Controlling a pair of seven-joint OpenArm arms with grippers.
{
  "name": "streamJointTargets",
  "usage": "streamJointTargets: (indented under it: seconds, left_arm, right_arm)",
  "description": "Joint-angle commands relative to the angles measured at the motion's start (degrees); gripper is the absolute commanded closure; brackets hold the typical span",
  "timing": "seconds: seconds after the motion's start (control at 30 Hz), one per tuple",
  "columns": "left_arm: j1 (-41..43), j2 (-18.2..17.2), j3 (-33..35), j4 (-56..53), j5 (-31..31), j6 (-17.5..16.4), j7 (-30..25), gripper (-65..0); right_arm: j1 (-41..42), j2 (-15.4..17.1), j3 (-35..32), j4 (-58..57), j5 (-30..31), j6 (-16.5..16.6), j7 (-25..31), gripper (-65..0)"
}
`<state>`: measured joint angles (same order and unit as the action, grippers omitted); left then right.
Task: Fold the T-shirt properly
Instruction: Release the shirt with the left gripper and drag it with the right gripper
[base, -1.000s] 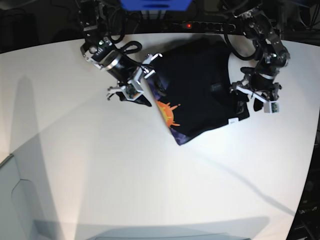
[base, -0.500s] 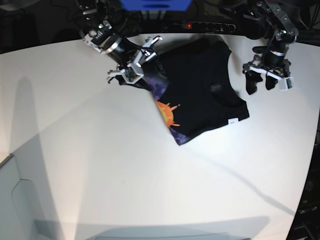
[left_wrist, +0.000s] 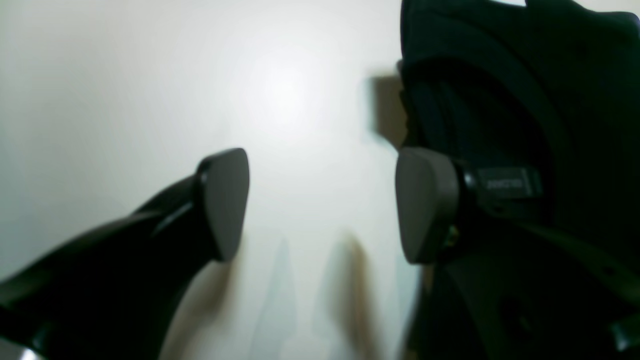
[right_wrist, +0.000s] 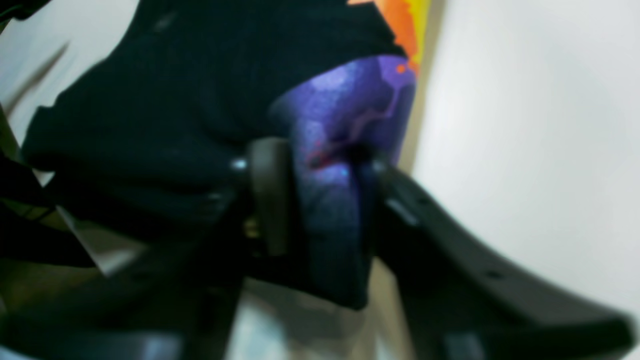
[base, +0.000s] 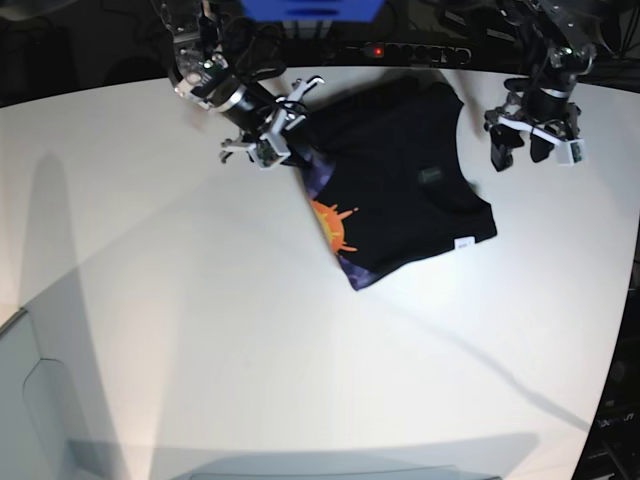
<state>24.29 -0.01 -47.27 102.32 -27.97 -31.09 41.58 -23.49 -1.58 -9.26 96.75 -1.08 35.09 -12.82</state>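
Observation:
The black T-shirt (base: 400, 185) lies partly folded on the white table (base: 250, 330) at the back middle. Its orange sun print (base: 335, 226) with purple faces up along its left edge, and a small white label tag (base: 463, 243) sits at its front right corner. My right gripper (base: 279, 150) is closing on the purple printed edge (right_wrist: 345, 125) at the shirt's back left. My left gripper (base: 530, 147) is open and empty, to the right of the shirt. In the left wrist view its pads (left_wrist: 225, 200) stand wide apart over bare table, with black cloth (left_wrist: 500, 75) beside them.
A power strip with a red light (base: 376, 50) and a blue object (base: 310, 8) stand behind the table's back edge. A grey box (base: 35, 400) sits at the front left corner. The table's right edge runs close to the left arm.
My left gripper has moved up and back, away from the shirt's right edge. My right gripper has moved back and down and is closing on the purple edge.

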Motion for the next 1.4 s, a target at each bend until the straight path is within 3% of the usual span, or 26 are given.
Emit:
streamJointTargets:
  seconds: [0.0,0.1,0.63,0.73,0.93,1.03,1.17,1.37]
  left_arm:
    - [0.2,-0.6,-0.3,1.1,-1.0,-0.2,-1.3,-44.6]
    - [1.3,-0.8,-0.3,1.1,-1.0,-0.2,-1.4,-44.6]
    - [1.5,-0.9,-0.4,1.2,-0.8,-0.2,-1.4,-44.6]
    - [1.4,-0.9,-0.4,1.2,-0.6,-0.2,-1.4,-44.6]
    - [1.5,-0.9,-0.4,1.2,-0.6,-0.2,-1.4,-44.6]
    - [2.5,-0.9,-0.4,1.2,-0.9,-0.2,-1.4,-44.7]
    - [2.7,-0.5,-0.2,1.2,-1.0,-0.2,-1.4,-44.9]
    - [5.4,1.2,2.1,1.1,-1.2,-0.3,-1.4,-45.3]
  right_arm:
    - [0.1,0.0,0.0,1.0,1.0,0.1,1.3,-11.4]
    - [0.0,0.0,1.0,1.4,1.0,0.1,1.3,-5.6]
    - [-2.8,1.5,2.8,11.0,1.5,0.6,1.3,-5.2]
    - [-2.8,1.9,3.1,11.5,1.6,4.6,1.3,-5.3]
    - [0.8,1.4,10.2,5.3,14.4,4.9,-3.8,-5.6]
    - [1.8,1.5,12.7,3.7,16.9,4.9,-5.4,-5.7]
    - [2.1,1.5,14.2,3.1,16.6,4.9,-5.5,-14.3]
    - [1.0,1.5,14.2,3.5,16.9,4.9,-5.2,-39.6]
